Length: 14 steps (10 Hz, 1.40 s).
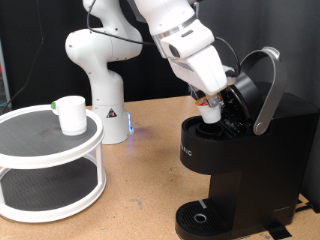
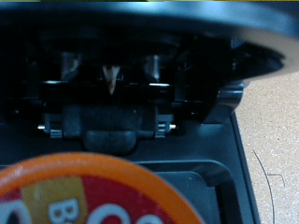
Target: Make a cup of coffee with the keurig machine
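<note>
The keurig machine (image 1: 235,165) stands black and boxy at the exterior view's right, its top lid hinged open and its silver-grey handle (image 1: 265,90) raised. My gripper (image 1: 208,103) is at the open brew chamber, shut on a small white pod (image 1: 210,113) held at the chamber's mouth. In the wrist view the pod's orange-red lid (image 2: 93,191) fills the near edge, with the open lid's underside and its needle (image 2: 110,77) beyond; my fingers do not show there. The cup (image 1: 70,113), a white mug with green on its handle, stands on a white stand, away from the gripper.
A white two-tier round stand (image 1: 45,150) sits at the exterior view's left on the wooden table (image 1: 150,190). The arm's white base (image 1: 105,110) stands behind it. The machine's round drip base (image 1: 205,217) is at the bottom.
</note>
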Motion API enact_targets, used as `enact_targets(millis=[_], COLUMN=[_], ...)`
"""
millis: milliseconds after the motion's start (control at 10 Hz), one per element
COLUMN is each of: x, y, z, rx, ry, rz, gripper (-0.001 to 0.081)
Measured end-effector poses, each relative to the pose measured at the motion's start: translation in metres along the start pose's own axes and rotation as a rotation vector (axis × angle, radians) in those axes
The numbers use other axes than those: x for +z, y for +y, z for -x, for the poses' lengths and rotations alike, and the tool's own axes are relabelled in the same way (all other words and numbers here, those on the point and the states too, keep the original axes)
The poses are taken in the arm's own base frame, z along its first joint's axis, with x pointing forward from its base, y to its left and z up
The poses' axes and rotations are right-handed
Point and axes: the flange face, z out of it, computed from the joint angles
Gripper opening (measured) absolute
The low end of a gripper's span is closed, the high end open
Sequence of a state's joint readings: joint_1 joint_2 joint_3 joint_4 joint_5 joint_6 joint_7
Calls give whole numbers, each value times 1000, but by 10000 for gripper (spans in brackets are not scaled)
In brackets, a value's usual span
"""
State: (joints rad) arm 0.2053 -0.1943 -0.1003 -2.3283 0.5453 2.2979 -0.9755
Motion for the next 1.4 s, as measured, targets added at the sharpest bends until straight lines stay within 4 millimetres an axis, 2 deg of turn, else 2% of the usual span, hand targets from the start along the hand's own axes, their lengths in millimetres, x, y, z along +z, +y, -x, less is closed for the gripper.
enact_targets(millis=[700, 1400], x=[19, 19], y=[-2, -2], z=[-1, -1], rx=[-6, -19], ry=[-21, -32], rz=[1, 8], gripper=[470, 470])
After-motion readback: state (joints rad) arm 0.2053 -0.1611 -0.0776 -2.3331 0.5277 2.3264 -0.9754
